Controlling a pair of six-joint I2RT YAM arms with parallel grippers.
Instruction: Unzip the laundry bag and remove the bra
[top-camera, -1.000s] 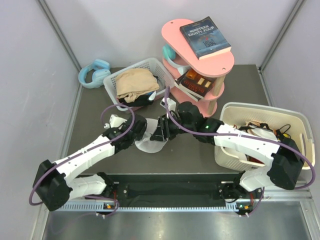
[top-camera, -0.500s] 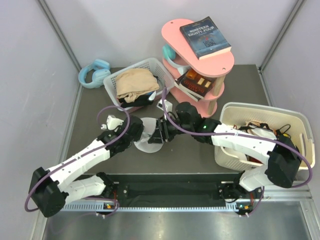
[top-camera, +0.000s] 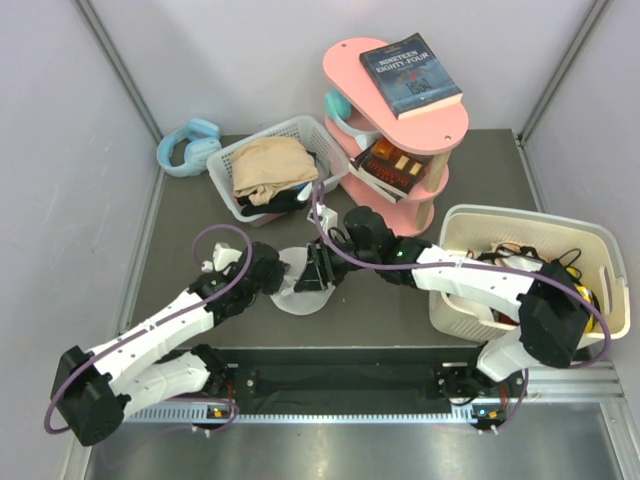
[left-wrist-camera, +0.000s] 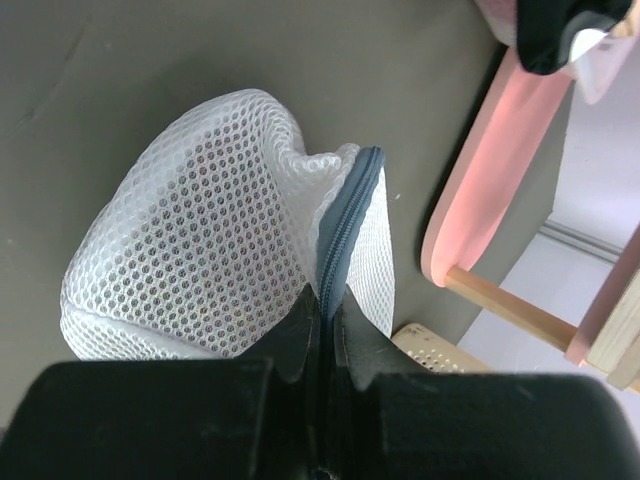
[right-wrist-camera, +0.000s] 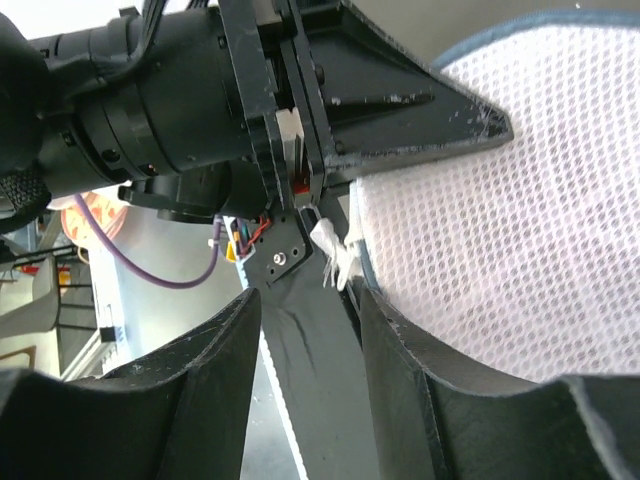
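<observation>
Mid-table, laundry bag (top-camera: 298, 290) lying between both arms. left gripper (left-wrist-camera: 322, 302) clamping together on its zipper band (left-wrist-camera: 345, 225). right gripper (right-wrist-camera: 310, 300) hovering at the bag's right rim, fingers apart. Zipper looking closed; unzipping and bra removal likely both pending.

The left arm pulls back toward the near left, and its hand (top-camera: 277, 278) comes nearer on the worktop. More white mesh of the laundry bag (top-camera: 298, 287) now shows between the two hands. The right hand (top-camera: 316, 271) edges slightly nearer.
</observation>
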